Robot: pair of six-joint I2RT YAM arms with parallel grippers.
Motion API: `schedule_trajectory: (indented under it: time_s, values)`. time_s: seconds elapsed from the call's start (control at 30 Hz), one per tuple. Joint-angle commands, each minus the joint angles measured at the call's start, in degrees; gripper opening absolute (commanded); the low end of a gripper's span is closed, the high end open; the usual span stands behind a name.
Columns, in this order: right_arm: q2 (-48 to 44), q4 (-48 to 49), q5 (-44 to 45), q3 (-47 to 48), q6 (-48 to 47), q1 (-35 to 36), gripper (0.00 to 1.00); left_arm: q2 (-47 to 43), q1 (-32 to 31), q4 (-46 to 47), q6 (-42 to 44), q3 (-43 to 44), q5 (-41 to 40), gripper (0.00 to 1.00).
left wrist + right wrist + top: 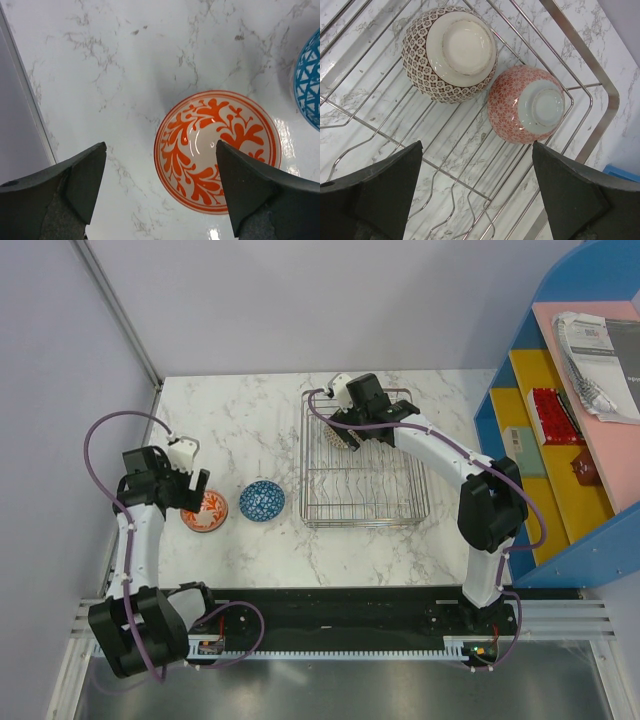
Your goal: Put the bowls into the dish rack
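Marble, white with grey veins, is the tabletop (250,420) on which the round orange-red-patterned ceramic bowl (204,510) stands mouth up, at about 8 o'clock in the top view. The round blue-lattice ceramic bowl (262,501) sits just beside it at its 3 o'clock, and the rectangular silver wire dish rack (380,490) lies farther off the same way. The left gripper (190,490) hangs right over that orange-red bowl, its jaws spread wide with nothing held. In the left wrist view the bowl's centre lies toward 3 o'clock of the midpoint between the fingertips. One finger (75,175) is over bare marble and the other is over the bowl's far half, so the bowl's 9 o'clock rim falls in the gap. Being round, the bowl offers no long axis. What counts is that offset, and a straight descent would probably bring the rim wall between the jaws for a pinch. The left arm is plainly the nearer one to both loose bowls. The right gripper (476,146), likewise spread and empty, hovers above the middle of the rack's far part. There a grey-brown patterned bowl (450,47) and a pinkish-red patterned bowl (527,102) lie tipped side by side, apparently touching, with their pale bases toward the camera.
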Motion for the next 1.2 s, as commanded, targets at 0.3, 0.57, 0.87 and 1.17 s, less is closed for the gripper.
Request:
schedule_trajectory:
  time_s: [0.3,0.57,0.87,1.17]
  values:
    - [-5.43,2.03,-2.65,-1.18,-1.41,-0.37,0.98,-2.85,-0.05,-9.67,-1.22,-1.28,-7.69,0.76]
    - [-6.75,2.12,-3.53,-2.24,-1.32,-0.45,0.98,1.45,-0.05,-6.25,-2.37,-2.34,-7.08,0.75]
    - [-7.1,2.03,-3.44,-2.76,-1.23,-0.45,0.98,3.57,-0.05,-4.57,-2.63,-2.34,-7.16,0.47]
    - [-7.45,2.03,-3.71,-3.03,-0.97,-0.37,0.98,4.18,-0.14,-3.96,-2.45,-2.87,-7.78,0.33]
